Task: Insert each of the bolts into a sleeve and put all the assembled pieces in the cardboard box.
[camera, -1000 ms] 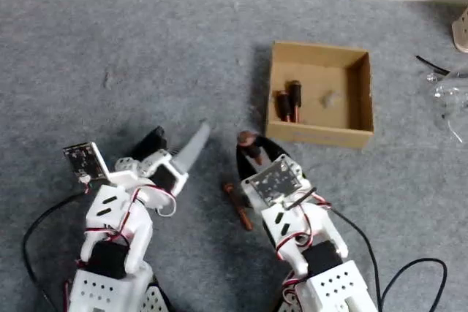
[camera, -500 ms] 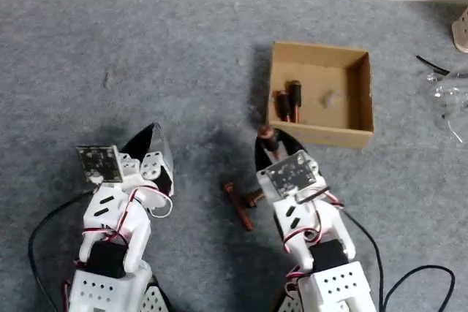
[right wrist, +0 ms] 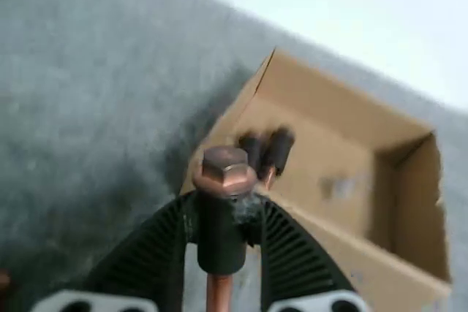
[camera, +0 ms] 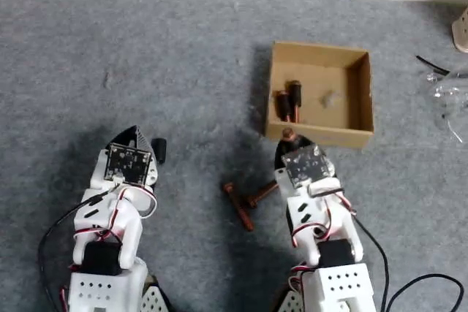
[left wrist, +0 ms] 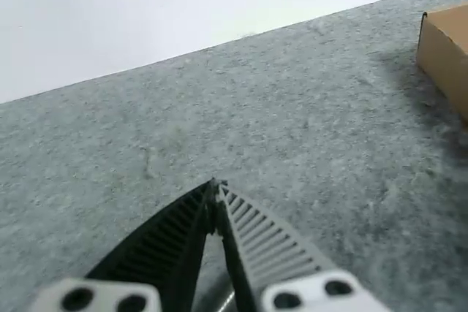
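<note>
Right tool (right wrist: 221,213) clamps sleeved bolt (right wrist: 227,171) beside cardboard box (right wrist: 330,100).

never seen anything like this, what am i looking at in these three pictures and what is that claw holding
These are two small white robot arms at a grey felt-covered table. One picture looks down from a fixed overhead camera. The other two come from a camera on each arm's wrist, looking along its claw, called a gripper. The right gripper is shut on a copper-coloured bolt in a black sleeve, close to the open brown cardboard box. Two similar assembled pieces lie inside the box. Two bare copper-coloured bolts lie on the table between the arms. The left gripper is shut and holds nothing.
</note>
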You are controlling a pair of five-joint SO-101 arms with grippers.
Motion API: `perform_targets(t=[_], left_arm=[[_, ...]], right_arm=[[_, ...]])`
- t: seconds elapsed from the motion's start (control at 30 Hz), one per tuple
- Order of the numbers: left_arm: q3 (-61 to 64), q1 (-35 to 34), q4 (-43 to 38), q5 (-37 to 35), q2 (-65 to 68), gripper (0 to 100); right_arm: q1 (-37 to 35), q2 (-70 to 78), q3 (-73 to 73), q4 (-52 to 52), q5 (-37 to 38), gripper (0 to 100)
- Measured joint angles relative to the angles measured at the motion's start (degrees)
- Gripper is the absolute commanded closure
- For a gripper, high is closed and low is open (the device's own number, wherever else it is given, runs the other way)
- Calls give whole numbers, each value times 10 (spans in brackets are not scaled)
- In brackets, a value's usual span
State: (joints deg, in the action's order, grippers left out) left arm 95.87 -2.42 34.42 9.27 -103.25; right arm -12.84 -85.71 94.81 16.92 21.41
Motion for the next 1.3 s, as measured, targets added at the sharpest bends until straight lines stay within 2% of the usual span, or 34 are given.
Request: perform_targets(t=[0.17,0.47,0.73,0.9,1.03,1.3], left_arm=[[0,-2,0,0,0,992],[0,-4,0,0,0,990],[0,-4,0,0,0,990],[0,-4,0,0,0,990],[0,-4,0,0,0,990],[0,-4,0,0,0,990]], right_arm=[[2,108,-114,42,-1,993],[5,523,-431,53,-9,993],[50,818,-673,107,-165,993],[87,920,-745,107,-221,993],[115,964,-753,107,-228,993],[114,989,-755,107,-229,963]])
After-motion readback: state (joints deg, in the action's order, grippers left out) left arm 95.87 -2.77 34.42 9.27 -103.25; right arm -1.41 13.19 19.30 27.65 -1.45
